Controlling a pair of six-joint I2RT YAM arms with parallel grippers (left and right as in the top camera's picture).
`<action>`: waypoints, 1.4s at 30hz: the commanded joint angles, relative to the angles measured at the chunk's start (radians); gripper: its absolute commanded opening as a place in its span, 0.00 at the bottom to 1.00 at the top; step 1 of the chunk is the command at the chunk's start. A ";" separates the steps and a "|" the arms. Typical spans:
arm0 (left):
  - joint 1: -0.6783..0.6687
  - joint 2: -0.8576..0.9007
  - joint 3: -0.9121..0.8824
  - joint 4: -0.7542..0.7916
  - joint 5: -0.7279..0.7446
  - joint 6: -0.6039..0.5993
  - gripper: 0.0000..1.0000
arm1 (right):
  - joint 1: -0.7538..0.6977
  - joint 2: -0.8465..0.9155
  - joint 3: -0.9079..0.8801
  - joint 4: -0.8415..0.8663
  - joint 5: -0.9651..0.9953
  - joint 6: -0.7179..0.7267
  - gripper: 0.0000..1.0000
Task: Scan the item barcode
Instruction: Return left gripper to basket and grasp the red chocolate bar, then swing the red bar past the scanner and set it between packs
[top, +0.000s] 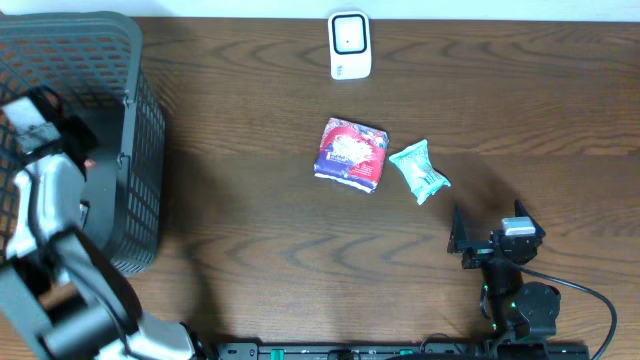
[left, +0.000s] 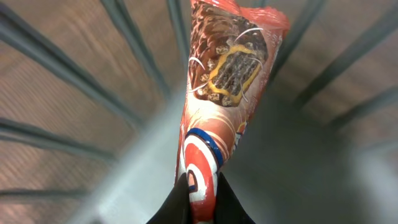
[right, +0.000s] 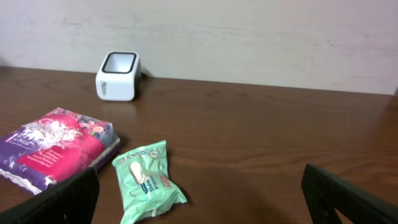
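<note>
The overhead camera looks straight down on the whole table (top: 250, 200), with the basket (top: 145, 170) at the left and the scanner (top: 349, 45) at the far edge. The left wrist camera is inside that basket, pressed close to a red wrapper (left: 224, 81) with only blurred mesh behind it. The right wrist camera sits low at the near right, facing the far wall (right: 249, 37), and shares with the overhead the scanner, purple pack (top: 351, 154) and green packet (top: 419, 171).
</note>
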 joint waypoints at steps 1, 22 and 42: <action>0.002 -0.196 0.008 0.029 0.011 -0.142 0.08 | 0.009 -0.002 -0.001 -0.004 0.001 -0.007 0.99; -0.711 -0.470 0.008 0.207 0.377 -0.503 0.07 | 0.009 -0.002 -0.001 -0.004 0.001 -0.008 0.99; -1.214 -0.009 0.008 0.154 0.035 -0.656 0.08 | 0.009 -0.002 -0.001 -0.004 0.001 -0.008 0.99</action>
